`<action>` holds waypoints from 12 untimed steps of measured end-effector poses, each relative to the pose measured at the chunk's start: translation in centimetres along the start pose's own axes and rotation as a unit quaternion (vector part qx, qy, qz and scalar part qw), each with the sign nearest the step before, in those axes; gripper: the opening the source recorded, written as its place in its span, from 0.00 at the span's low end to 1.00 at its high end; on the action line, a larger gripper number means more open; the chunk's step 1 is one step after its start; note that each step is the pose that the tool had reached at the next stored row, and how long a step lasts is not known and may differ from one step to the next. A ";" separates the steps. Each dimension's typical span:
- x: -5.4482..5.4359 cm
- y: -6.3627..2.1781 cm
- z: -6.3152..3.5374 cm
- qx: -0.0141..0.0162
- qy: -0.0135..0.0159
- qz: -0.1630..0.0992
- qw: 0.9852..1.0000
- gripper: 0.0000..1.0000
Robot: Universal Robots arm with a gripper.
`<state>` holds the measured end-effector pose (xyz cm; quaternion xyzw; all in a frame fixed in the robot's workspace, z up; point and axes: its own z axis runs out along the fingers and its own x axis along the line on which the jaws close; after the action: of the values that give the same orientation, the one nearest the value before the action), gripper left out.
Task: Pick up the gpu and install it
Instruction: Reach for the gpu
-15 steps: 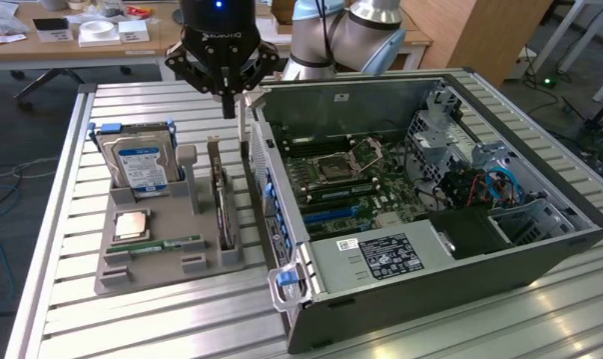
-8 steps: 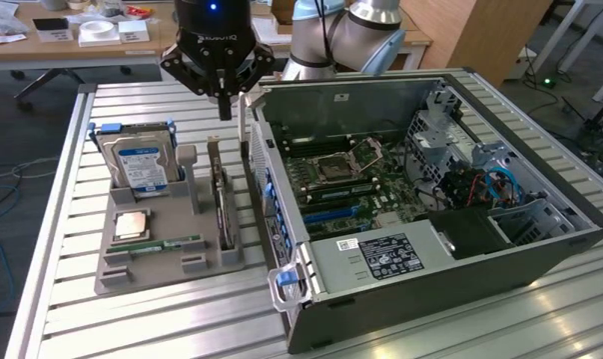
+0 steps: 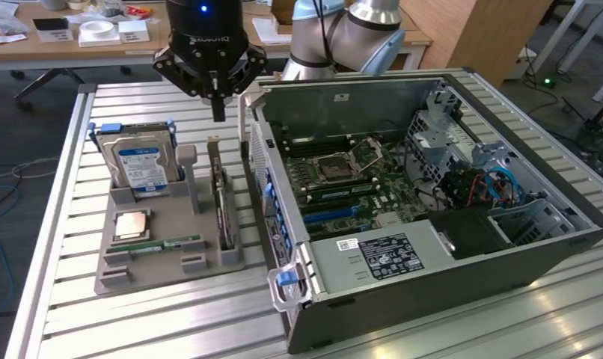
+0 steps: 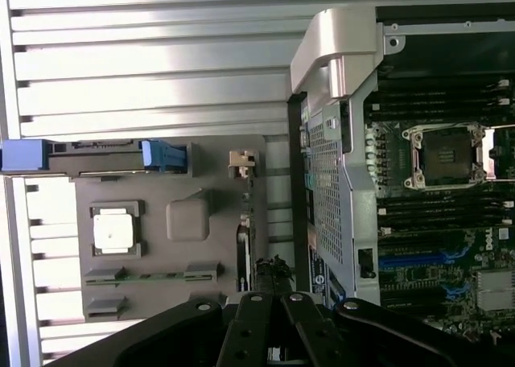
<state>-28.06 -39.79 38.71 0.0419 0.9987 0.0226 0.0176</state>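
Note:
The gpu (image 3: 221,206) stands on its edge in a slot at the exterior view's right side of the grey holder tray (image 3: 157,258), with its metal bracket end toward the back. My gripper (image 3: 218,114) hangs above that far end, fingers shut together and pointing down, holding nothing. In the wrist view the gpu (image 4: 243,246) appears as a thin dark edge in the tray (image 4: 161,174), just beside my gripper (image 4: 273,264). The open computer case (image 3: 342,108) lies right of the tray with its motherboard (image 3: 351,179) exposed.
In the tray a silver hard drive (image 3: 142,166) with a blue-white label stands upright, and a processor (image 3: 132,224) lies flat and a memory stick (image 3: 172,243) stands on its long edge. All rest on a slatted aluminium table (image 3: 161,314). A desk with boxes stands behind.

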 end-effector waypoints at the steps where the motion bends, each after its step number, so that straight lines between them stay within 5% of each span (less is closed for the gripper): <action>1: 0.1 0.00 -0.01 0.000 0.000 0.000 1.000 0.11; 12: 0.3 -0.34 -0.03 0.000 0.000 0.000 1.000 0.11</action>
<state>-28.41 -40.10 38.71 0.0424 0.9987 0.0225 0.0176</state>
